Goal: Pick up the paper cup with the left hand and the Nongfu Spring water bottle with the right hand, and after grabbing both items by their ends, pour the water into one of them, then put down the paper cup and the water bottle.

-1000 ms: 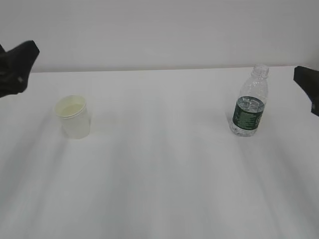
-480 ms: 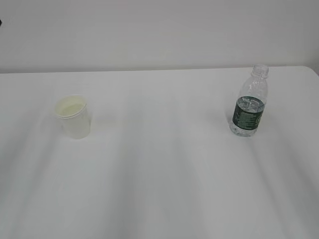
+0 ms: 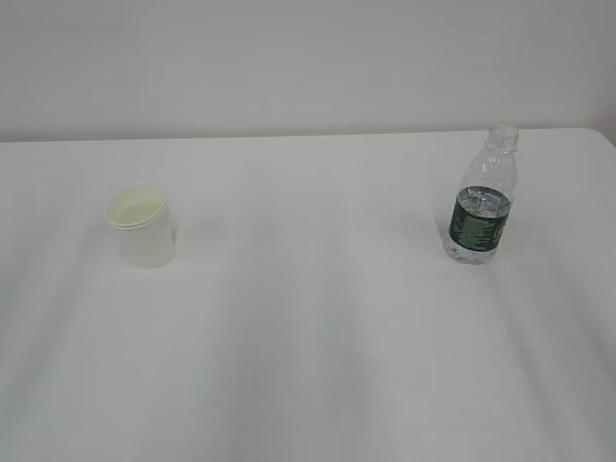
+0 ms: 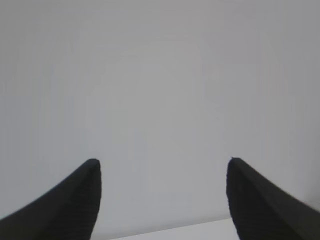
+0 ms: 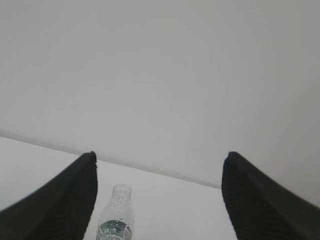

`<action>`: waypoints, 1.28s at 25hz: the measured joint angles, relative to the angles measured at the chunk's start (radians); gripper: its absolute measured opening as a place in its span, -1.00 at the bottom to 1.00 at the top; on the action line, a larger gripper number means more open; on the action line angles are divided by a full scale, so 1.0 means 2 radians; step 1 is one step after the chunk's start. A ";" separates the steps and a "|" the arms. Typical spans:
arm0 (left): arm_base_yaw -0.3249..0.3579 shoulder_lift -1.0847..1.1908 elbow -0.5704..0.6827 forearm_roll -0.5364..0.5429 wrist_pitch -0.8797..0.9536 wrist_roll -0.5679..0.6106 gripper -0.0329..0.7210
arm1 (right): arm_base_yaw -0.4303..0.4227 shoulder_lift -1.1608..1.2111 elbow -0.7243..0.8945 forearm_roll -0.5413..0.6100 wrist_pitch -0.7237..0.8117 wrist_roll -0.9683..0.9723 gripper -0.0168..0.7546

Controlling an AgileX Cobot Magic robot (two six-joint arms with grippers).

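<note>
While standing upright left of centre on the white table (image 3: 308, 366), the paper cup (image 3: 142, 226) shows a rolled rim and cream inside. Well apart to the right, near the table's right edge: the Nongfu Spring water bottle (image 3: 481, 197), capless, green-banded, part-filled with water (image 3: 472, 248). Left hand (image 4: 162, 200) and right hand (image 5: 157, 197) both spread wide, empty.

pretty open table (image 3: 318, 366) tbh, only two things to dodge: the paper cup (image 3: 142, 227) out at 9 o'clock and the water bottle (image 3: 481, 197) at 3, well apart, wide lane between them
</note>
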 joint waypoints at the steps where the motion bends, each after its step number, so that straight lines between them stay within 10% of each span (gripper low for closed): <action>1: 0.000 -0.017 0.000 0.000 0.022 0.004 0.57 | 0.000 -0.005 -0.001 0.000 0.001 0.000 0.57; 13: 0.000 -0.179 -0.084 0.040 0.365 0.011 0.57 | 0.000 -0.094 -0.001 0.026 0.068 0.000 0.57; 32: 0.000 -0.202 -0.350 -0.036 0.778 0.039 0.54 | 0.000 -0.226 -0.102 0.044 0.406 0.000 0.57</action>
